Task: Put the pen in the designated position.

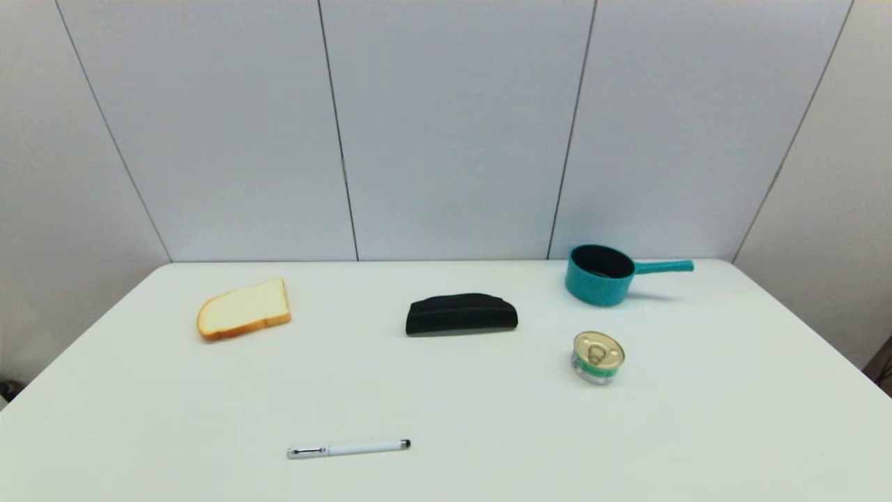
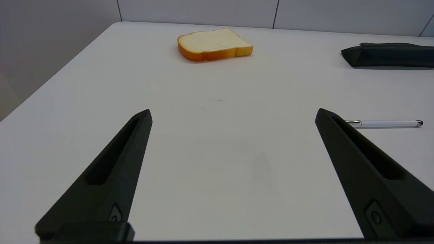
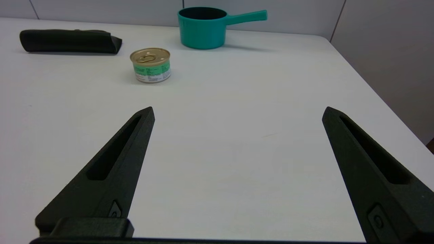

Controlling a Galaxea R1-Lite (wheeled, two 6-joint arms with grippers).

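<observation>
Above the table (image 2: 217,162), left pincer (image 2: 234,115) and right pincer (image 3: 237,113) gape wide, empty.

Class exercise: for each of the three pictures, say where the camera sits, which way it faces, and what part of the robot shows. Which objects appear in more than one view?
Head view: high on the robot, looking forward and down over the table; neither arm shows.
Left wrist view: behind the open left gripper, low over the table, facing the bread slice; both its fingers show.
Right wrist view: behind the open right gripper, facing the teal saucepan and can.
Shared: the black case shows in all three; the pen in the head and left wrist views.
</observation>
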